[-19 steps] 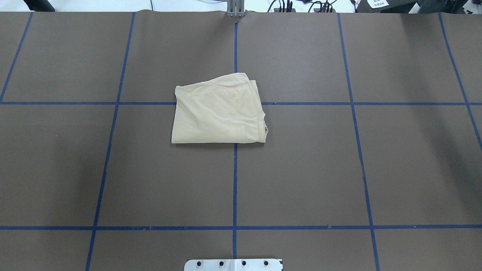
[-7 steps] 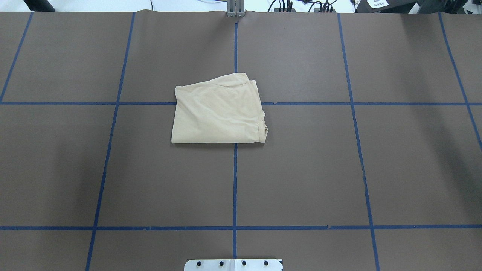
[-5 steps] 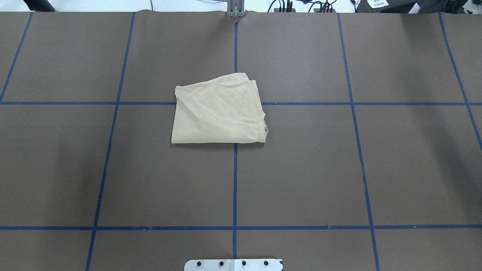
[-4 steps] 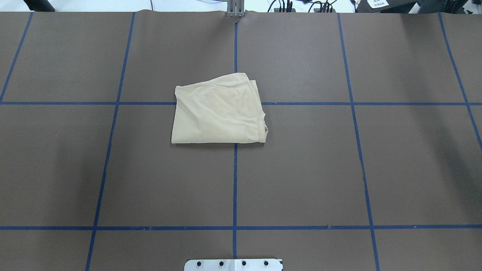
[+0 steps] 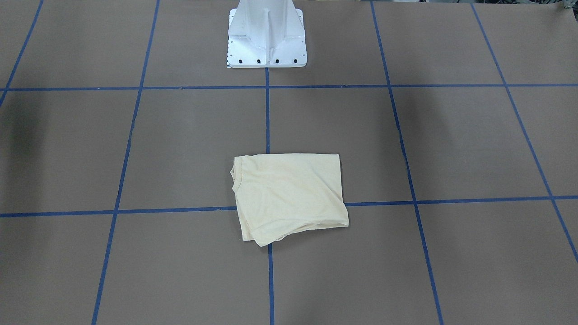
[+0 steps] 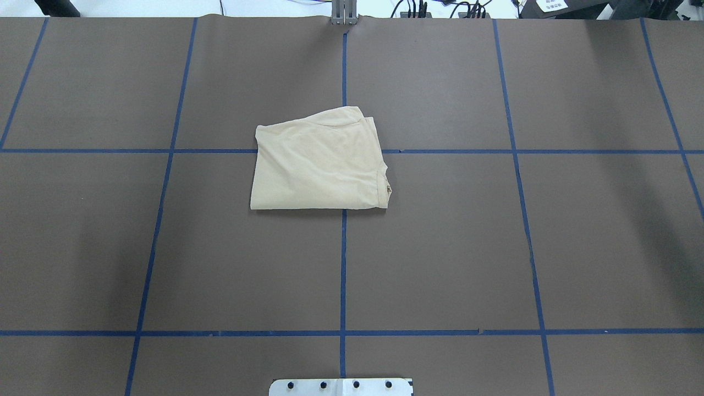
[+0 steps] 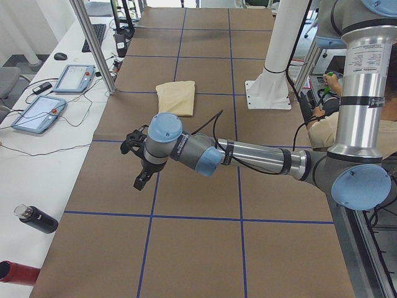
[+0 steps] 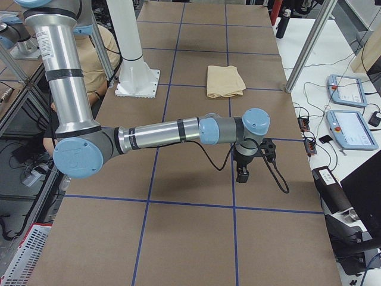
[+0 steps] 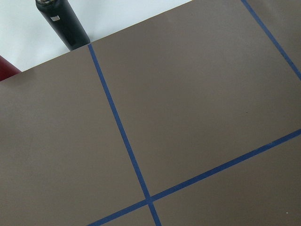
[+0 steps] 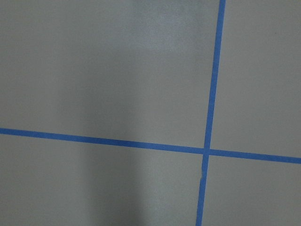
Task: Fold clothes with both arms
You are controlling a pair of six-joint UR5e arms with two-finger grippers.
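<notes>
Only my arms moved a little since prev: T-shirt (image 6: 319,168) folded, same spot

Cream-yellow T-shirt (image 6: 319,165) on my brown worktop (image 6: 440,247).
Blue tape lines (image 6: 342,264) grid it; my arms (image 7: 260,158) are grey, capped light blue.

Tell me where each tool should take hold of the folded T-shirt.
On the T-shirt, probably the two corners of the straight edge facing the white base, approached low from that side. That edge looks like a clean fold lying flat; the far edge is uneven, with loose layers.
</notes>
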